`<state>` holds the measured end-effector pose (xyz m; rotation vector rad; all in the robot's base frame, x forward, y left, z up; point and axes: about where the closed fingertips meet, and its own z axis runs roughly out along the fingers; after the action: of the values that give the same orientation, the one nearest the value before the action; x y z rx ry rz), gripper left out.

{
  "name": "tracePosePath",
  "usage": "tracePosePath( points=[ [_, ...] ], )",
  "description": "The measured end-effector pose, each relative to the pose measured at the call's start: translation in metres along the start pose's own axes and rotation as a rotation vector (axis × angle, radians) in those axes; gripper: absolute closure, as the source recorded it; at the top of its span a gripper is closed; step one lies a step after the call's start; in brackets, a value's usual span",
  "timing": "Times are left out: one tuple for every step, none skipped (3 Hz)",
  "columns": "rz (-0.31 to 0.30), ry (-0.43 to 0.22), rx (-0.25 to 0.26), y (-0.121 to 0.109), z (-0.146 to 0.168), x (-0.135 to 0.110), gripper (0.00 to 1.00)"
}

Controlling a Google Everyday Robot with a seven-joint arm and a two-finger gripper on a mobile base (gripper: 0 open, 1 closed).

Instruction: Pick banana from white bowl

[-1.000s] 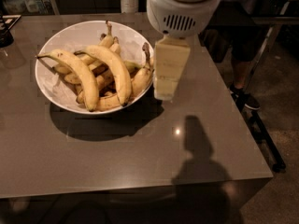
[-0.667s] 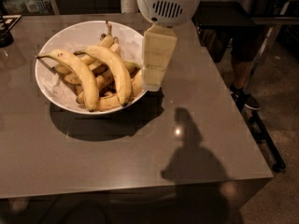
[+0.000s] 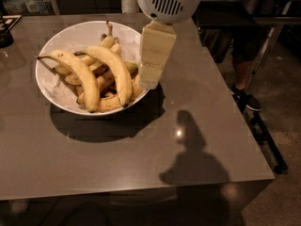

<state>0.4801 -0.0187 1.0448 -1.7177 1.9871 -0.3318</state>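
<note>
We see the claw [image 3: 149, 80] hanging at the right rim of the white bowl [image 3: 66, 32], just beside the fruit. Honestly we can't tell if it's released or clenched. The banana [image 3: 115, 72], thick and curvy with a dark blunt tip, lies in the bowl on top of the smaller bananas [image 3: 106, 102], next to the long-stemmed banana [image 3: 77, 76]. The bowl sits on the grey worktop [image 3: 117, 164].

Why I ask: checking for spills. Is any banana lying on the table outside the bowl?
No: the bananas all lie inside the bowl, and the gripper hangs at its right rim.
</note>
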Motion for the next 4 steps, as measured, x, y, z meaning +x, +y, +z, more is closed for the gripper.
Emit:
tracePosePath(
  points=[
    [0.058, -0.002, -0.051, -0.001, 0.016, -0.008, 0.00],
    [0.096, 0.001, -0.142, 0.004, 0.037, -0.013, 0.00],
    [0.129, -0.017, -0.228, 0.006, 0.055, -0.013, 0.00],
    [0.133, -0.040, -0.290, 0.004, 0.067, -0.020, 0.00]
  ],
)
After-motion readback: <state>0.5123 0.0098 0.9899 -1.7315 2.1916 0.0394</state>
